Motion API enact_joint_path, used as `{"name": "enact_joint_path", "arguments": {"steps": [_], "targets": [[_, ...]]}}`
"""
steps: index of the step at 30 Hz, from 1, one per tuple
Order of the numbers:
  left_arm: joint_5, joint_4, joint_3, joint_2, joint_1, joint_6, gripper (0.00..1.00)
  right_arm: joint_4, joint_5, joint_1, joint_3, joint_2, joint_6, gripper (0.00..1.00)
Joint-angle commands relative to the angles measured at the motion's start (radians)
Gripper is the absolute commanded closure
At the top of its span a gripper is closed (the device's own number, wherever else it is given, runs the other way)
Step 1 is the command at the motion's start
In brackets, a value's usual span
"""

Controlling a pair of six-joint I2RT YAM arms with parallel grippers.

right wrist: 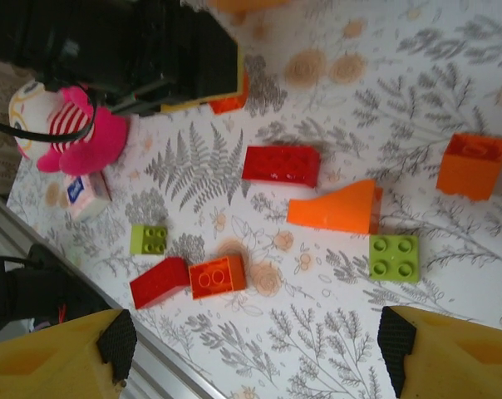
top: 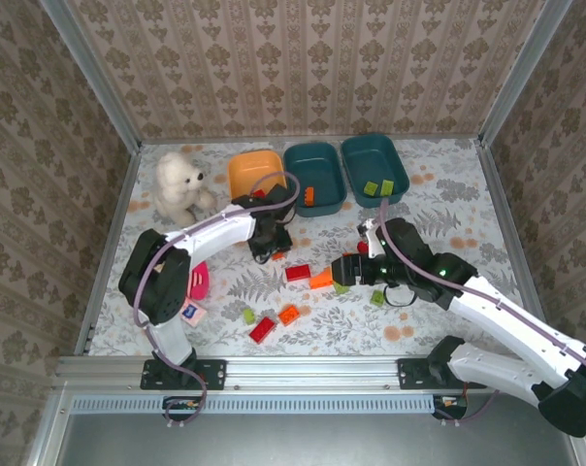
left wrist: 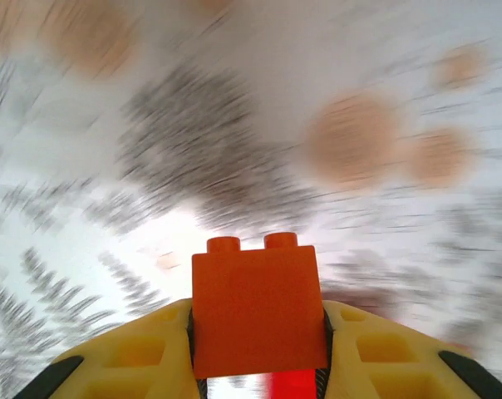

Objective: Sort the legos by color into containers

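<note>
From above, the left tool [top: 272, 248] sits just in front of the orange tub [top: 257, 173]. Its wrist view shows an orange brick [left wrist: 255, 312] pinched between its pads [left wrist: 135, 357]. The right wrist view shows the right tool [right wrist: 258, 345] spread wide, with a green brick [right wrist: 394, 257] lying loose on the table [right wrist: 317, 316] nearby.

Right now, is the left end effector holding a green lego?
No, the left end effector is clamped on an orange lego, studs pointing up.
</note>
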Motion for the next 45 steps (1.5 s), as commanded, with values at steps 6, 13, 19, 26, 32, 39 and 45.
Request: {"name": "enact_joint_path", "arguments": {"steps": [6, 13, 19, 26, 32, 39, 45], "targets": [[0.001, 0.034, 0.426, 0.235, -0.009, 0.319, 0.7, 0.046, 0.125, -0.042, 0.077, -0.069, 0.042, 0.21], [0.012, 0.09, 0.712, 0.485, -0.001, 0.442, 0.7, -0.019, 0.144, -0.131, 0.16, -0.091, 0.04, 0.2], [0.002, 0.015, 0.886, 0.646, 0.001, 0.463, 0.7, -0.048, 0.098, -0.248, 0.166, -0.125, 0.068, 0.19], [0.023, -0.035, 0.895, 0.687, 0.006, 0.434, 0.63, -0.059, 0.106, -0.268, 0.156, -0.118, 0.086, 0.19], [0.048, -0.049, 0.899, 0.642, 0.013, 0.441, 0.48, -0.071, 0.099, -0.267, 0.174, -0.077, 0.055, 0.19], [0.002, -0.042, 0.847, 0.445, 0.035, 0.395, 0.39, -0.16, 0.135, -0.156, 0.246, 0.03, -0.088, 0.22], [-0.035, 0.043, 0.381, 0.009, 0.111, 0.278, 0.38, -0.108, 0.178, 0.145, 0.257, 0.197, -0.124, 0.24]]}}
